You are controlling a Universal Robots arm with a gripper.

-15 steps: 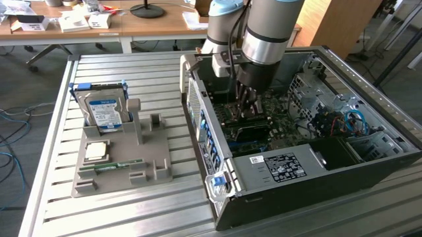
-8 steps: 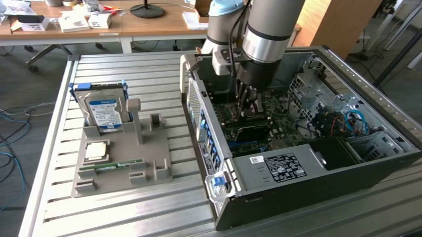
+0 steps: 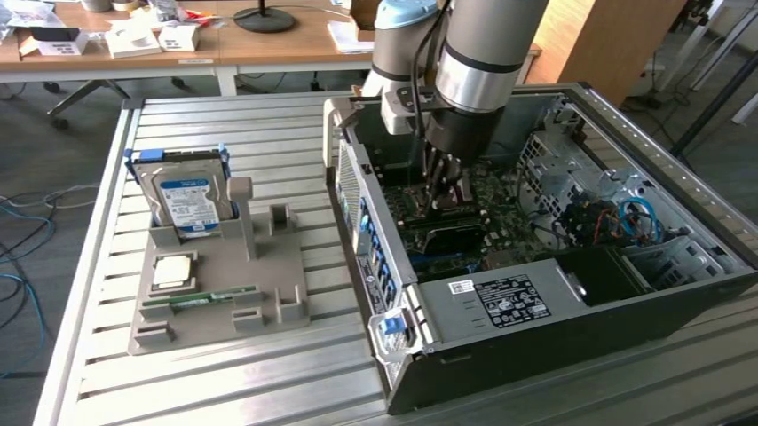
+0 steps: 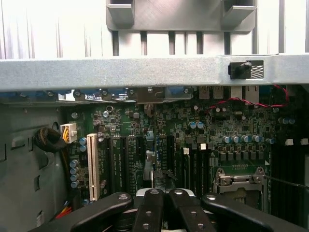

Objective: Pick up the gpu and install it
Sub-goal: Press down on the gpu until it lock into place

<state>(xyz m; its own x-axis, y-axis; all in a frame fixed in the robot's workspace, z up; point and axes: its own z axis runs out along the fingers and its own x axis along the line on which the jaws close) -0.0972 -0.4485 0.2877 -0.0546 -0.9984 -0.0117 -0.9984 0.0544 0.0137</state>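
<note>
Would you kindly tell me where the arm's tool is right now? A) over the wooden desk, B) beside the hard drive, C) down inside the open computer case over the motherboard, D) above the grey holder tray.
C: the tool reaches into the open computer case, just above the motherboard.

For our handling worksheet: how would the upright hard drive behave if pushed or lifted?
The hard drive looks a rigid metal box, probably stiff, heavy for its size. Standing on end in the grey holder, it might tip if pushed.
</note>
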